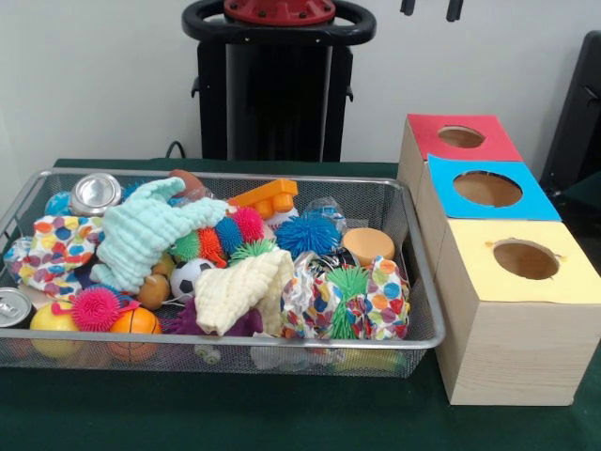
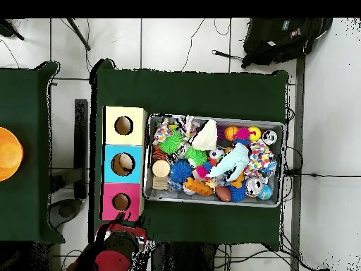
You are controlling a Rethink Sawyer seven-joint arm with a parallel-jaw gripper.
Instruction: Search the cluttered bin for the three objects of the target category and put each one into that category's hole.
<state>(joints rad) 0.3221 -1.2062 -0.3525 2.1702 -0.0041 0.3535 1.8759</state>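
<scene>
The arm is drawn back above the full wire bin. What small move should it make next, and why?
Probably bring the tool down over the wire mesh bin, toward an exposed item such as the spiky blue ball. Only the tool's tips show at the top edge, far from the clutter, and no item sits in the three coloured box holes yet.

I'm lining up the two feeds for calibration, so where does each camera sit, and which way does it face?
Front view: low across the table, facing the wire bin, the three boxes and the robot's black pedestal; only the gripper tips show at the top edge.
Overhead view: above the table, looking straight down; the robot's red and black arm shows at the bottom edge.
Shared: bin, red, blue and yellow hole boxes, green table.
</scene>
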